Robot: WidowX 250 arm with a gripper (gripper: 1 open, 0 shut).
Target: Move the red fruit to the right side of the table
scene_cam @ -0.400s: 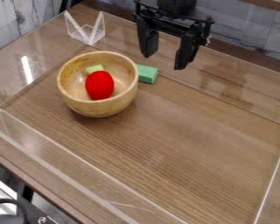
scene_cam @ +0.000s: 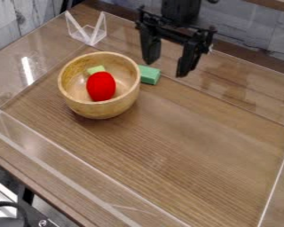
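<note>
The red fruit (scene_cam: 100, 85) is small, bright red and rounded, and it lies inside a wooden bowl (scene_cam: 74, 97) on the left part of the brown wood-grain table (scene_cam: 192, 151). A pale green bit (scene_cam: 96, 70) shows at the fruit's far side in the bowl. My black gripper (scene_cam: 167, 55) hangs at the back of the table, up and to the right of the bowl, pointing down. Its two fingers stand wide apart with nothing between them.
A flat green block (scene_cam: 149, 76) lies just right of the bowl, under my finger nearer the bowl. Clear plastic walls (scene_cam: 275, 191) edge the table, with a clear folded piece (scene_cam: 86, 30) at the back left. The wood right of the bowl is bare.
</note>
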